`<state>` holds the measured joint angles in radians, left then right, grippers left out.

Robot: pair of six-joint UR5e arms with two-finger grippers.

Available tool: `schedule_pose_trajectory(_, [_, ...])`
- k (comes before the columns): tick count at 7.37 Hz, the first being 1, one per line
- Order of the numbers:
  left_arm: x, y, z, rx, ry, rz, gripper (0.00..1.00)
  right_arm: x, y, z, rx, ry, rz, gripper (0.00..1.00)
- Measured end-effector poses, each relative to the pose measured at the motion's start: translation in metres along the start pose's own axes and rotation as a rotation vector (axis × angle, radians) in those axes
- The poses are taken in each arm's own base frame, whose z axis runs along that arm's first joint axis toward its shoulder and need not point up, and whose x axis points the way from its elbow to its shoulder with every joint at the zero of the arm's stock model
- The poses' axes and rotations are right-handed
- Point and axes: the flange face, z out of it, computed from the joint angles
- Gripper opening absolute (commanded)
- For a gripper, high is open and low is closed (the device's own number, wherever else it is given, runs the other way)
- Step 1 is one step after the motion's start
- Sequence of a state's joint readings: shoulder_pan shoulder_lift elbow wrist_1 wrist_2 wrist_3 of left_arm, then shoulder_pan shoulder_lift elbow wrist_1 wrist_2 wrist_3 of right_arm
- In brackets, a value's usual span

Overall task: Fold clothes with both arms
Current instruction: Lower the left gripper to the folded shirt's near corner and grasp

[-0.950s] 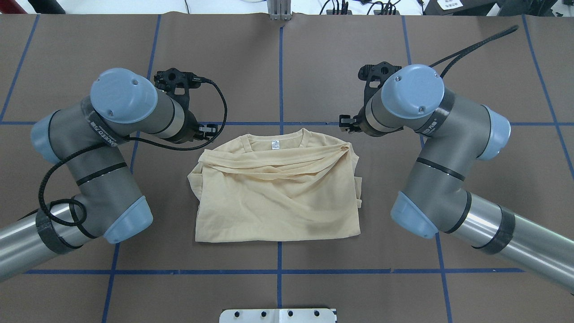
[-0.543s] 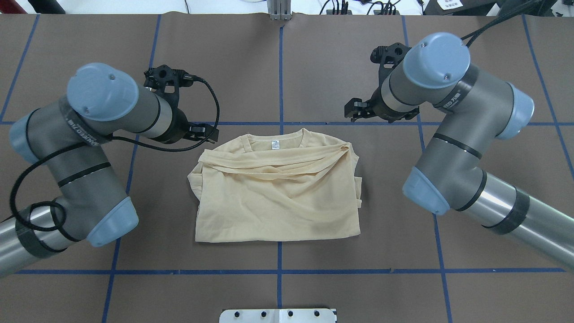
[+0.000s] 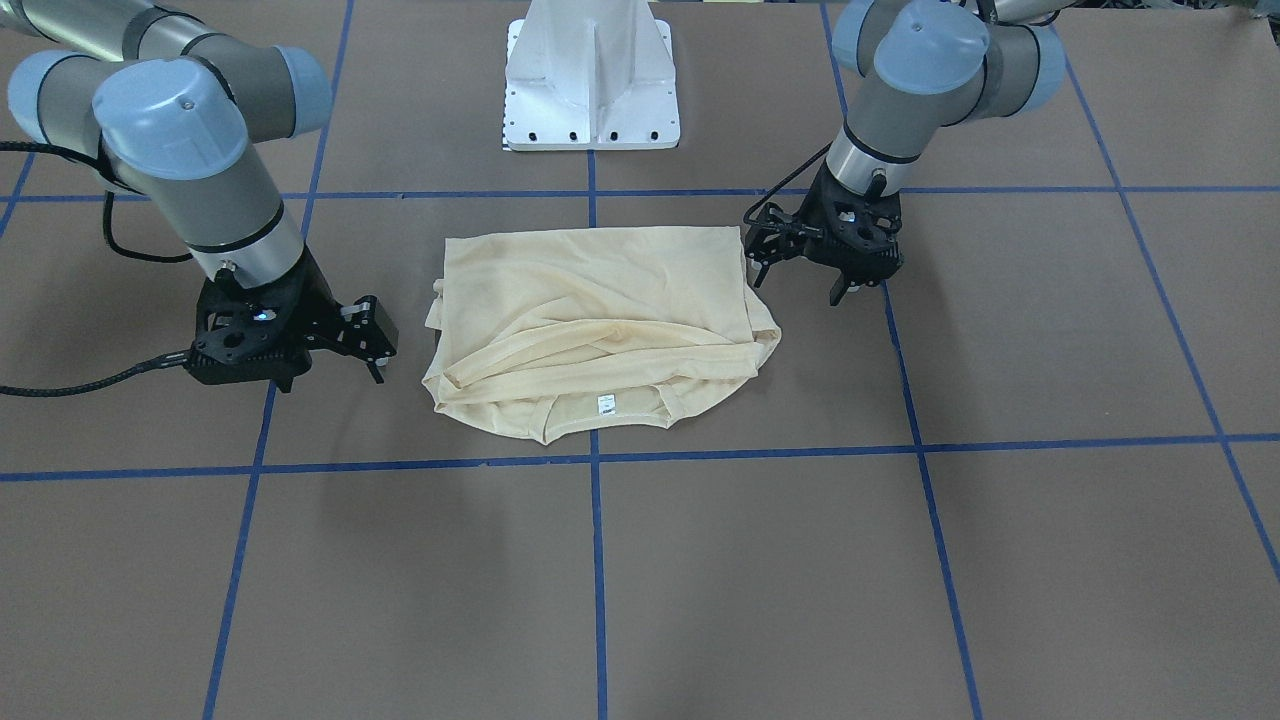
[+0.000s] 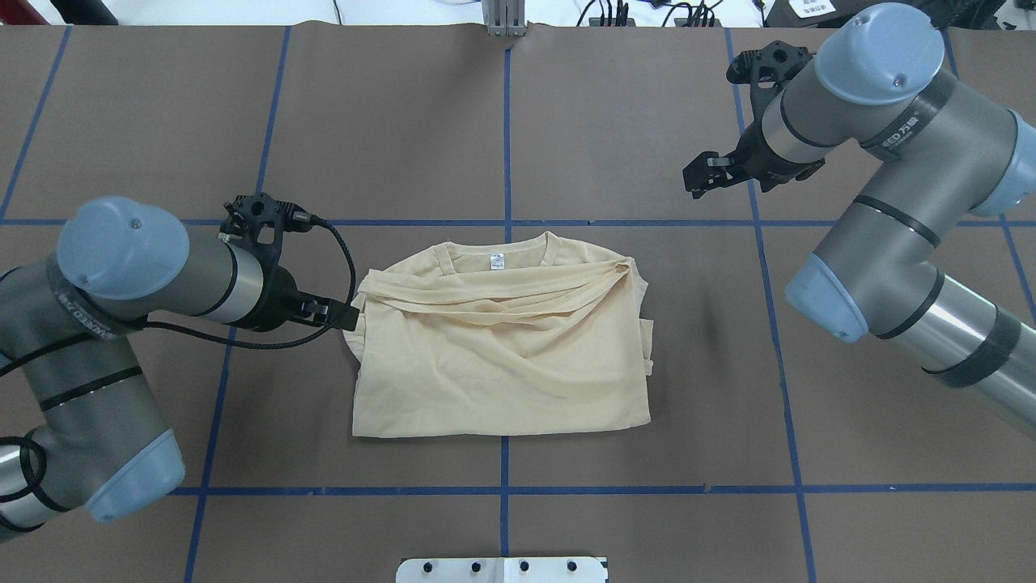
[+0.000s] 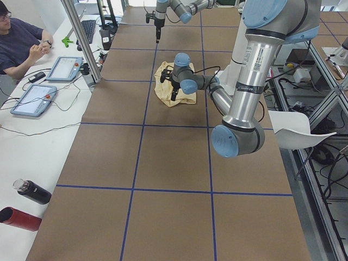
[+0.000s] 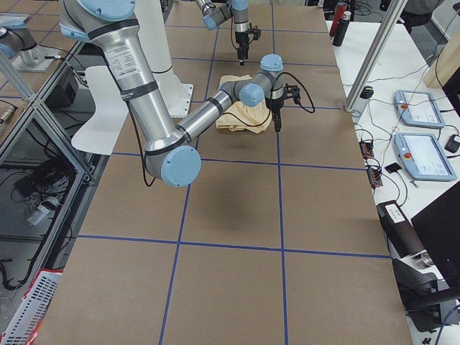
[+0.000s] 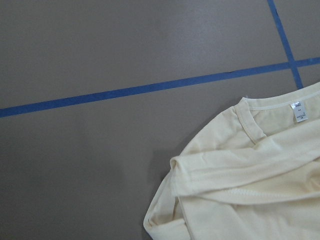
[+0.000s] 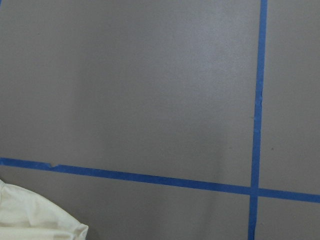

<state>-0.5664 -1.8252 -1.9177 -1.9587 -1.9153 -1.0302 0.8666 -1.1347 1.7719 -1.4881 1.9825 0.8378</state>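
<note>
Two sets of fingers, both empty: the left gripper (image 3: 798, 288) stood parted just beside the T-shirt (image 4: 502, 364), the right gripper (image 4: 701, 174) seemingly parted too, well apart. The shirt lay part-folded mid-tabletop (image 4: 502, 121): thin, limp, light. Best pinched at the layered edge corners.

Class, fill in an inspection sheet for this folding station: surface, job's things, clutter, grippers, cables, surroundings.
Surface: brown table, blue tape grid.
Job's things: shirt folded, lying flat.
Clutter: nothing seen.
Grippers: left gripper open beside the shirt's edge; right gripper open, apart from it.
Cables: black cable loops from the left wrist.
Surroundings: person at a side bench; bottles.
</note>
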Motion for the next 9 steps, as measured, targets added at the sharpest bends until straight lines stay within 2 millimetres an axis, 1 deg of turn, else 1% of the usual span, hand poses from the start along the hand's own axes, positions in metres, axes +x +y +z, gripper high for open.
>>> schedule_pose_trajectory(1, [0.002, 0.025, 0.012, -0.017, 0.039, -0.019, 1.0, 0.004, -0.001, 0.001, -0.001, 0.004, -0.003, 0.99])
schedule_pose_trajectory(2, [0.009, 0.047, 0.023, -0.032, 0.06, -0.039, 0.99, 0.007, -0.001, 0.002, -0.001, 0.006, -0.003, 0.99])
schedule_pose_trajectory(3, [0.019, 0.065, 0.036, -0.038, 0.062, -0.055, 0.89, 0.008, -0.001, 0.003, -0.002, 0.008, -0.003, 0.99])
schedule_pose_trajectory(4, [0.03, 0.079, 0.049, -0.048, 0.06, -0.065, 0.75, 0.008, -0.001, 0.003, -0.003, 0.008, -0.003, 0.99])
schedule_pose_trajectory(5, [0.038, 0.086, 0.059, -0.057, 0.06, -0.068, 0.62, 0.008, 0.0, 0.003, -0.003, 0.008, -0.002, 0.99])
schedule_pose_trajectory(6, [0.043, 0.09, 0.066, -0.065, 0.057, -0.069, 0.49, 0.008, 0.0, 0.004, -0.003, 0.008, -0.002, 0.99])
schedule_pose_trajectory(8, [0.044, 0.092, 0.071, -0.069, 0.054, -0.071, 0.0, 0.008, 0.0, 0.004, -0.004, 0.008, -0.002, 0.99])
schedule_pose_trajectory(9, [0.044, 0.092, 0.071, -0.07, 0.054, -0.072, 0.0, 0.007, 0.0, 0.004, -0.003, 0.007, -0.002, 0.99])
